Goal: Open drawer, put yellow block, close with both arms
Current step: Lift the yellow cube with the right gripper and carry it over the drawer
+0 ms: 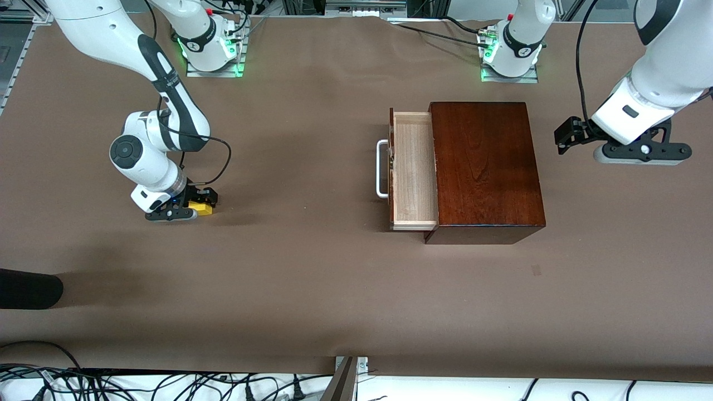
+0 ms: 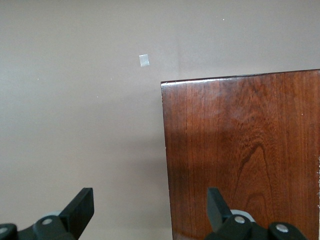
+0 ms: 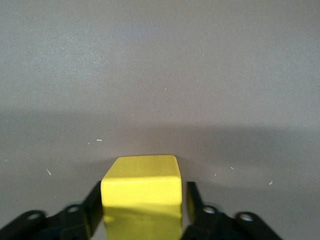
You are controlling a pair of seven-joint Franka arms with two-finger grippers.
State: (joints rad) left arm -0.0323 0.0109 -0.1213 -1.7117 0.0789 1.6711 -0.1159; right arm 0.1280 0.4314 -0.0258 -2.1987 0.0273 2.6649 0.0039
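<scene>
The yellow block rests on the brown table toward the right arm's end. My right gripper is down at the table with a finger on either side of the block. One finger touches it and a thin gap shows at the other, so the gripper is open. The drawer is pulled out of the reddish-brown box, its tray empty and its white handle facing the right arm's end. My left gripper hangs wide open and empty over the box's edge at the left arm's end.
A small pale tape mark lies on the table nearer the front camera than the box; it also shows in the left wrist view. A dark rounded object juts in at the right arm's end. Cables run along the front edge.
</scene>
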